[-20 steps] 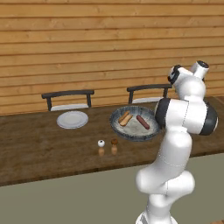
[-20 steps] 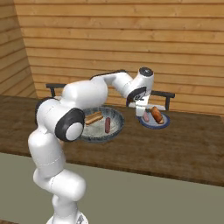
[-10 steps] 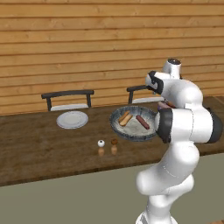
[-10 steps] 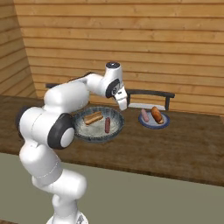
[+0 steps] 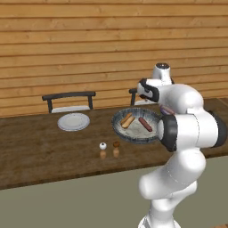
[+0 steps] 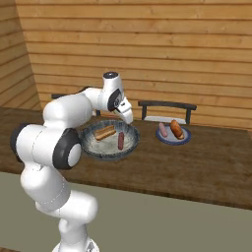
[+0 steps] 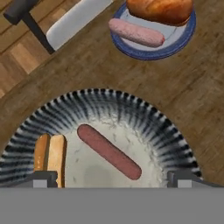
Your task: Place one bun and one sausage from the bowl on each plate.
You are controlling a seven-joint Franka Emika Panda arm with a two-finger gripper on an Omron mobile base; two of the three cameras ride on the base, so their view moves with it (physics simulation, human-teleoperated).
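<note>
The wide speckled bowl [image 7: 146, 114] lies right under my gripper [image 7: 113, 179], which hangs open and empty above it. Inside lie one reddish sausage [image 7: 109, 152] and one split bun [image 7: 50, 155] to its left. Beyond the bowl a blue-rimmed plate [image 7: 144, 53] carries a pale sausage [image 7: 136, 33] and a browned bun [image 7: 159, 9]. From the right base view the gripper [image 6: 129, 119] hovers over the far rim of the bowl [image 6: 91, 147], with the blue plate [image 6: 172, 140] to its right. A second, bare grey plate [image 5: 73, 121] sits left of the bowl [image 5: 120, 132].
Two small shakers [image 5: 109, 150] stand on the wooden table in front of the bowl. Two dark chairs [image 5: 69, 95] [image 6: 167, 105] are pushed in at the table's far side, before a plank wall. The table's near edge [image 6: 147, 194] runs across the front.
The arm has swung back from above the blue plate to above the bowl. The bun and sausage on the blue plate stayed where they were.
</note>
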